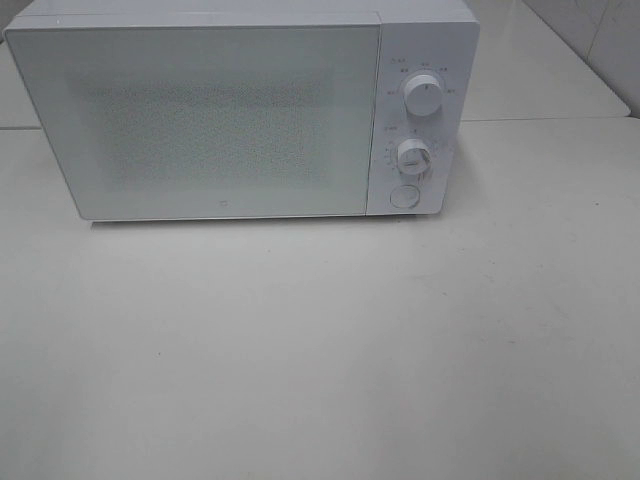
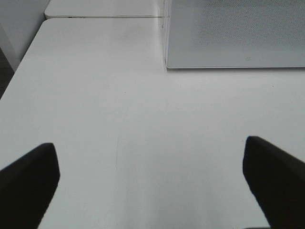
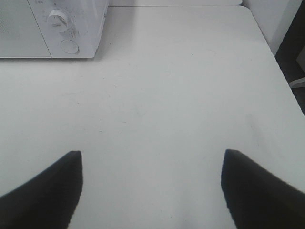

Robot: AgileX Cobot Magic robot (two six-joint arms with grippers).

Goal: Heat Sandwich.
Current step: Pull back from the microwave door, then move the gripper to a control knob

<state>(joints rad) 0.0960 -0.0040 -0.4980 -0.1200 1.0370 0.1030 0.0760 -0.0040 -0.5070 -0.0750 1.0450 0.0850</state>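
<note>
The sandwich is out of view in every frame. A white microwave point(image 1: 240, 110) stands at the back of the table with its door shut; two knobs point(image 1: 424, 95) and a round button point(image 1: 403, 196) sit on its right panel. My left gripper point(image 2: 150, 181) hovers open over bare table, short of the microwave's left front corner point(image 2: 167, 64). My right gripper point(image 3: 150, 186) is open too, above the table off to the right of the microwave's control panel point(image 3: 66, 33). Nothing lies between either pair of fingers. Neither arm shows in the high view.
The white table point(image 1: 330, 350) stretches in front of the microwave. A seam point(image 1: 540, 119) joins it to a second table behind. The table's left edge point(image 2: 19, 71) and right edge point(image 3: 281, 71) drop off to a dark floor.
</note>
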